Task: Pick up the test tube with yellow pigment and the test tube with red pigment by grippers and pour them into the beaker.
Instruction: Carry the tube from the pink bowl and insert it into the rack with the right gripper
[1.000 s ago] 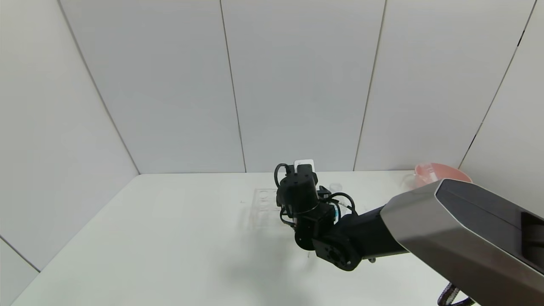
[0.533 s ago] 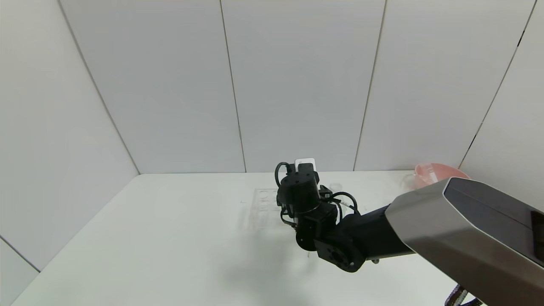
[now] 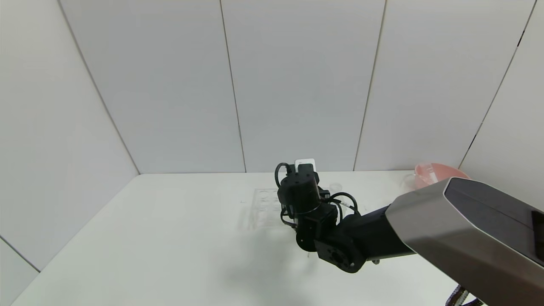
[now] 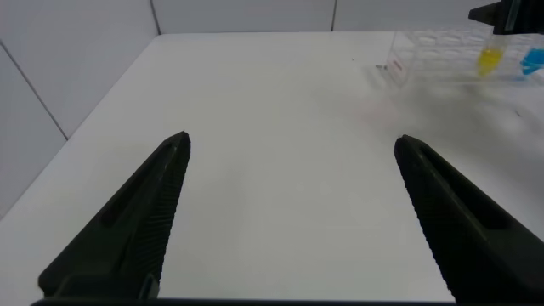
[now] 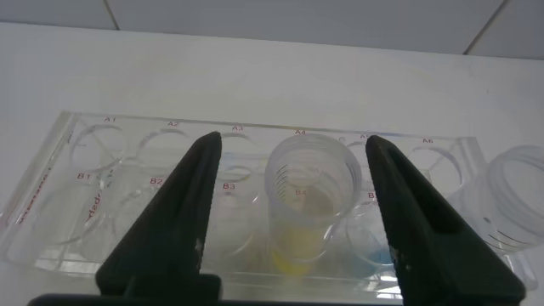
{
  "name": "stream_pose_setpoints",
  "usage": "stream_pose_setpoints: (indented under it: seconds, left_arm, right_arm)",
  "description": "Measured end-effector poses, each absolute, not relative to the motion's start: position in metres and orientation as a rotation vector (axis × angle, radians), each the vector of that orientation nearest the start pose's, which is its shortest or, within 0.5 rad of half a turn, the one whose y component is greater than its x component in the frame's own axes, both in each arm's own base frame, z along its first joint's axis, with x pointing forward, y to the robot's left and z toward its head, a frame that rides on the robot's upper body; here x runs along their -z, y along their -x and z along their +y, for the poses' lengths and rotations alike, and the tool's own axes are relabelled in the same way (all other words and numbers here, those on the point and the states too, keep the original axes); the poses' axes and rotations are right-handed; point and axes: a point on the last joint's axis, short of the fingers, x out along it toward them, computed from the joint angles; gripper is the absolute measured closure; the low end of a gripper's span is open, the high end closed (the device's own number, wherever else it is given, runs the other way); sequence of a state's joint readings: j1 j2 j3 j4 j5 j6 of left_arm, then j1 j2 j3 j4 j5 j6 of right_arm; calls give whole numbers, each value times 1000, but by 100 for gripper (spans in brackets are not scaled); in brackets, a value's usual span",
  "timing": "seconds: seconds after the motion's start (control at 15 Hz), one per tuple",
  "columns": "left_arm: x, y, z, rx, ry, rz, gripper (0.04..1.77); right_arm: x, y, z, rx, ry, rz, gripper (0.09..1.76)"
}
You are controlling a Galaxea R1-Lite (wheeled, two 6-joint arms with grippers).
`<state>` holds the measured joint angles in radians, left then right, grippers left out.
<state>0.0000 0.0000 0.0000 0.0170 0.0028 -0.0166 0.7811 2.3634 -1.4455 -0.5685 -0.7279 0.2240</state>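
Right gripper jaws have narrowed around yellow tube.

You see the yellow-pigment tube standing in the rack, the beaker just beside the rack.

Right arm extended forward over table centre, wrist tipped slightly down, right gripper pointed mostly forward. Its fingers stood apart, one each side of upright tube, gap visible on both sides, no contact seen. Left gripper was held low and level, fingers spread wide, nothing between them.
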Motion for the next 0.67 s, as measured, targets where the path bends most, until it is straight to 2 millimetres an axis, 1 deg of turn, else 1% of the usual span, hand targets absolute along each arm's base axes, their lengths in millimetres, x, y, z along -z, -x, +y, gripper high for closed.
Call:
stream_pose_setpoints:
  seconds: [0.07, 0.27, 0.33, 0.67]
  left_arm:
    - [-74, 23, 0, -3, 17, 17, 9]
    - [-74, 23, 0, -3, 16, 17, 9]
    - [-74, 23, 0, -3, 16, 17, 9]
    - [-74, 23, 0, -3, 16, 17, 9]
  right_arm:
    - [-85, -345, 321, -24, 19, 260, 79]
    - [-85, -344, 321, -25, 20, 258, 111]
    - [-85, -345, 320, -20, 22, 259, 133]
    - [-85, -345, 319, -19, 23, 262, 132]
